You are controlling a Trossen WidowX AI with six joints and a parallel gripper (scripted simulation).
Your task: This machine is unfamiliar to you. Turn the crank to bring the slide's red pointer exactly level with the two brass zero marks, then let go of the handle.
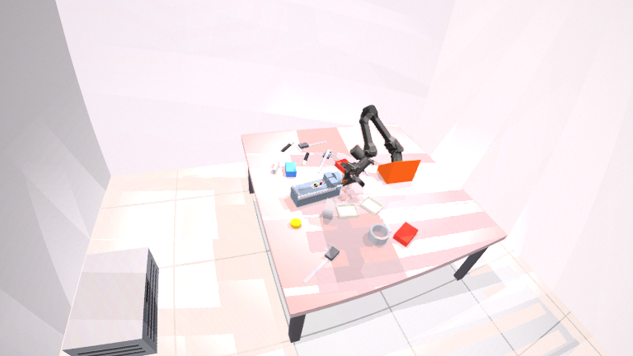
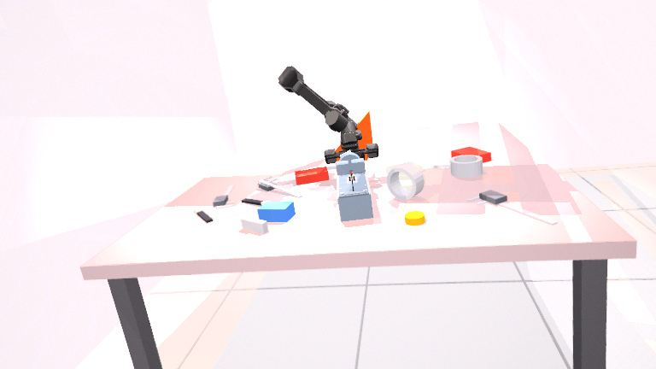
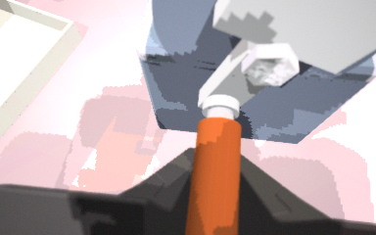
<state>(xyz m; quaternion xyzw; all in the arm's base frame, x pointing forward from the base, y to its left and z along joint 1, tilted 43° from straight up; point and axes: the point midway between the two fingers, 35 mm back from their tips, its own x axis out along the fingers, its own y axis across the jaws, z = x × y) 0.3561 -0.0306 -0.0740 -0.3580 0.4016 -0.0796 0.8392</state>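
The blue-grey machine (image 1: 315,195) (image 2: 355,206) (image 3: 178,90) stands on the table, its crank end towards the arm. My gripper (image 1: 345,181) (image 3: 211,159) is shut on the orange crank handle (image 3: 215,191), which runs between the fingers. In the exterior view the machine hides the fingertips. The pale crank arm (image 3: 221,82) slants up right from the handle to a hex bolt. A tiny red pointer (image 1: 321,183) (image 2: 351,172) shows on the slide, seemingly a little crank-side of a small yellow-and-black spot (image 1: 316,185) at the zero marks. The exact offset is too small to read.
An orange panel (image 1: 399,171) stands by the arm's base. A red block (image 1: 340,161) (image 2: 312,176) and a blue block (image 1: 290,170) (image 2: 276,211) lie on one side. A grey ring (image 2: 405,181) and shallow pale trays (image 1: 347,217) (image 3: 46,69) lie on the other.
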